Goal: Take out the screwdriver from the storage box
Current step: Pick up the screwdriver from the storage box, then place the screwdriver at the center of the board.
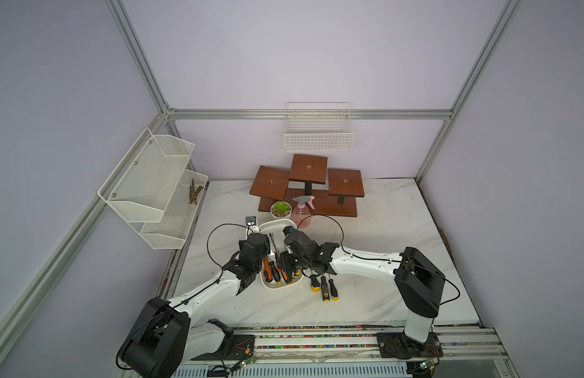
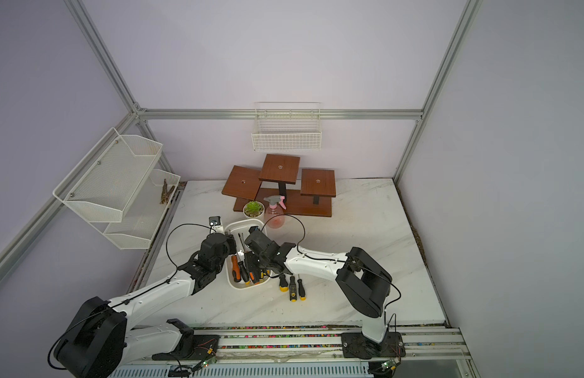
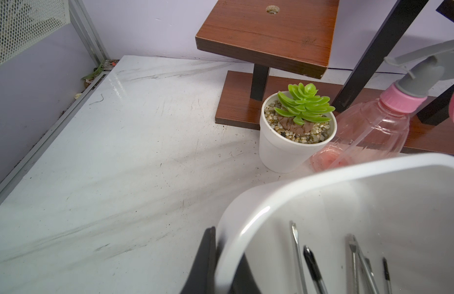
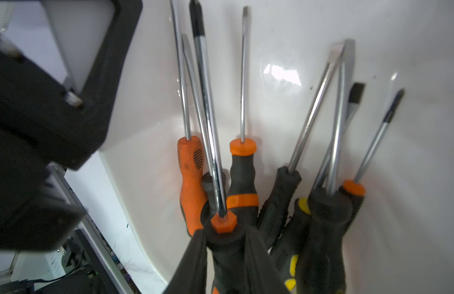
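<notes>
Nearest, three black-and-yellow-handled screwdrivers (image 1: 324,288) lie side by side on the white marbled bench (image 1: 382,294), just beside the glossy white, round-cornered storage box (image 1: 277,224). Eight screwdrivers are in the box, with their handles at its near end and steel shafts pointing away. The right jaws are clamped on one of them, the black-handled screwdriver with an orange collar (image 4: 208,114) and a dark tip. The left jaws are closed tight, pinching the box's rim on the left arm's side. Beyond stand one potted green succulent (image 1: 280,209), one pink spray bottle (image 1: 302,212) and one brown wooden stand (image 1: 308,168) with three platforms.
</notes>
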Robot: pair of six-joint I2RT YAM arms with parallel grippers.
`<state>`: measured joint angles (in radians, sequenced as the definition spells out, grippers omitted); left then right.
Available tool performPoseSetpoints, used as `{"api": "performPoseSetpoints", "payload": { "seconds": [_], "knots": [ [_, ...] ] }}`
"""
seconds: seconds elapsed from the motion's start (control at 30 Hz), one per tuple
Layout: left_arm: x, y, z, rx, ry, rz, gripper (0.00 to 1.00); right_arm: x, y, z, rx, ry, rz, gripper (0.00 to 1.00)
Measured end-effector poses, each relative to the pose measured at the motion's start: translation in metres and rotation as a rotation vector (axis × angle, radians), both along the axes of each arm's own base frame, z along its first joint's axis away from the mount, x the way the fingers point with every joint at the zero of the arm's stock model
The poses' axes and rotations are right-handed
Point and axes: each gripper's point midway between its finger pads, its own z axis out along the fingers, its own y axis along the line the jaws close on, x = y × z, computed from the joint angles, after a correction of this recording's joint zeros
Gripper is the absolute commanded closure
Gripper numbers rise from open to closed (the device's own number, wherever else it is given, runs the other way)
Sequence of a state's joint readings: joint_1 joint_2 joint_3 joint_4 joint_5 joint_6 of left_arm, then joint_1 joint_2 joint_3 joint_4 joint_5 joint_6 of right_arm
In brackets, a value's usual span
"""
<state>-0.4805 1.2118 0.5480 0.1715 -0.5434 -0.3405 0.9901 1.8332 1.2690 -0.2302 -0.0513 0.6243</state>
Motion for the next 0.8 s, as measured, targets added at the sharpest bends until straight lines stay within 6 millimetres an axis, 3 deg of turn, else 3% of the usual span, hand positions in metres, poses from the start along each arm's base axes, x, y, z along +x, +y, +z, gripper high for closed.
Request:
{"api": "performPoseSetpoints", "payload": {
  "seconds": [0.43, 0.8],
  "knots": [
    [0.0, 0.0, 0.0, 0.0, 0.0, 0.0, 1.0, -0.001, -0.021, 0.049, 0.061, -0.06, -0.032, 1.0],
    [0.0, 0.0, 0.0, 0.0, 0.0, 0.0, 1.0, -0.021, -0.095, 0.065, -0.029, -0.109, -0.132, 1.0]
  ]
}}
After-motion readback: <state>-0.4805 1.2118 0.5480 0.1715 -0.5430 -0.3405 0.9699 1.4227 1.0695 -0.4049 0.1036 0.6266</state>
